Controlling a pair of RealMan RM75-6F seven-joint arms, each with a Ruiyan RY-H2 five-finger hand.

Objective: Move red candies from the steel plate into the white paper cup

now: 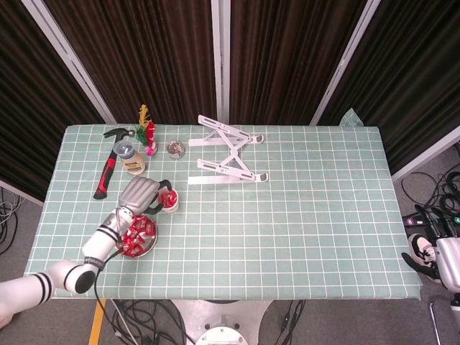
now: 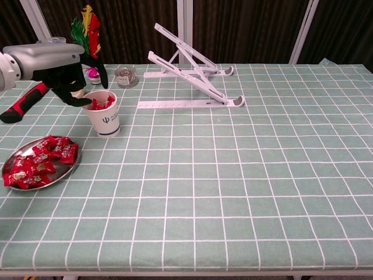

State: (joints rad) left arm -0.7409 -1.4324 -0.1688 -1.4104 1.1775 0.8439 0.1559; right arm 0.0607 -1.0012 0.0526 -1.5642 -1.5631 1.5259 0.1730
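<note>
Left hand (image 2: 74,79) over white paper cup (image 2: 105,116), red candies (image 2: 102,103) inside
</note>
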